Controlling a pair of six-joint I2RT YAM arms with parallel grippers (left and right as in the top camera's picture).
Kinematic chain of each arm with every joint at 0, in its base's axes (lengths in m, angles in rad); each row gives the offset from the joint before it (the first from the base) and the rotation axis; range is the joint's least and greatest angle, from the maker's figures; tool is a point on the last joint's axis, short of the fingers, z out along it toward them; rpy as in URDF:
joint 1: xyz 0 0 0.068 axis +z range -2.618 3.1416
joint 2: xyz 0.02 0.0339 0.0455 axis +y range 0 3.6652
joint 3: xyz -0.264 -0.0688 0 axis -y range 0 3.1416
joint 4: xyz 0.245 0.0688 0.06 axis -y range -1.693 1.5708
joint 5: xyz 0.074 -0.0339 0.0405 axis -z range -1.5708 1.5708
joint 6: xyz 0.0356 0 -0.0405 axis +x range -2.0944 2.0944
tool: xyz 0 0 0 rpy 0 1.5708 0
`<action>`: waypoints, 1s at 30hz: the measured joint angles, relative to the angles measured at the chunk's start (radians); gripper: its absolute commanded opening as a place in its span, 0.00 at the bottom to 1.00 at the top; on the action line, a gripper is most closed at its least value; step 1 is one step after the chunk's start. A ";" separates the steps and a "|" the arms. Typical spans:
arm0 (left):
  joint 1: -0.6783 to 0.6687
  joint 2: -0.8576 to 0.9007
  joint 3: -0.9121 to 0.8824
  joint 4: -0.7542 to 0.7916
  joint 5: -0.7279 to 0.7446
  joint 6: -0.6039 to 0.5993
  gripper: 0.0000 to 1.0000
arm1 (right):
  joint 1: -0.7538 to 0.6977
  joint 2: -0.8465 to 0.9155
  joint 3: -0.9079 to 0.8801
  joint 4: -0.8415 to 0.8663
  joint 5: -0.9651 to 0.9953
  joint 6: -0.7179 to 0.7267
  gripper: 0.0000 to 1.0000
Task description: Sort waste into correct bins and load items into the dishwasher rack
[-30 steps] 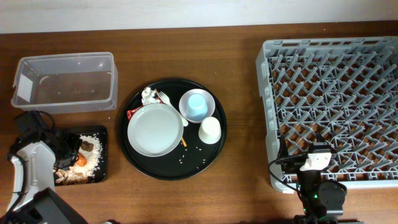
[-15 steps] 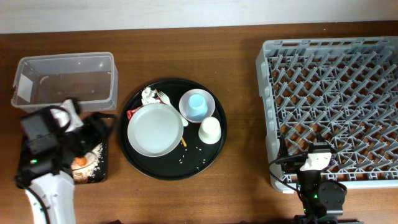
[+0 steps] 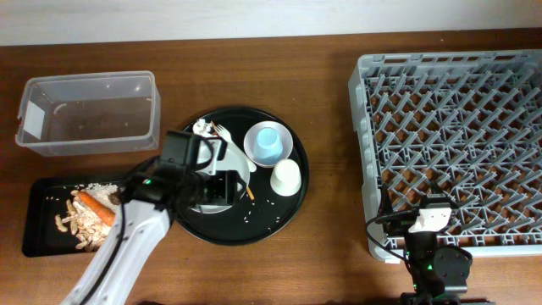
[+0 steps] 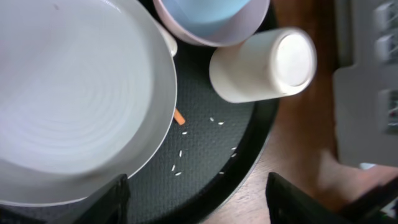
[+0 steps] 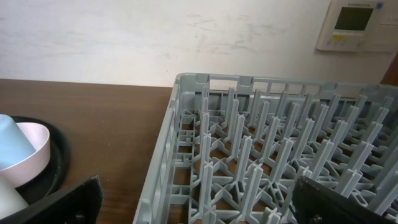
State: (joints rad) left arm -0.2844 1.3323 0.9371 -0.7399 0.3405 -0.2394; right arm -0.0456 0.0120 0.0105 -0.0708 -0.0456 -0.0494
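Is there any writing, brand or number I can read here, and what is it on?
None can be read.
White wall control panel, right wrist view: its small screen and markings are too blurred to read.
Grey plastic pegged rack, clear plastic tub, pale grey round plate: no lettering shows.

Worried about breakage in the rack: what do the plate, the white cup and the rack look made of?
Plate: likely glazed ceramic or melamine, smooth with faint rings. White cup: matte, plastic or ceramic, unclear. Rack: moulded grey plastic, dull pegs.
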 measured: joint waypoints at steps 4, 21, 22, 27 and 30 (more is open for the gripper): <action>-0.019 0.100 0.000 0.003 -0.016 0.001 0.70 | 0.000 0.000 0.000 0.000 0.000 0.000 0.99; -0.019 0.184 0.000 0.056 -0.182 0.009 0.79 | 0.000 0.000 0.000 0.000 0.000 0.000 0.99; -0.019 0.195 0.000 0.056 -0.185 0.009 0.76 | 0.000 0.000 0.000 0.000 0.000 0.000 0.99; -0.031 0.217 0.000 0.030 -0.196 0.011 0.63 | 0.000 0.000 0.000 0.000 0.000 0.000 0.99; -0.066 0.217 0.000 0.021 -0.199 0.012 0.63 | 0.000 0.000 0.000 0.000 0.000 0.000 0.99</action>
State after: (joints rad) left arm -0.3504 1.5497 0.9367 -0.7193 0.1417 -0.2276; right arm -0.0456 0.0120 0.0105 -0.0708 -0.0456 -0.0490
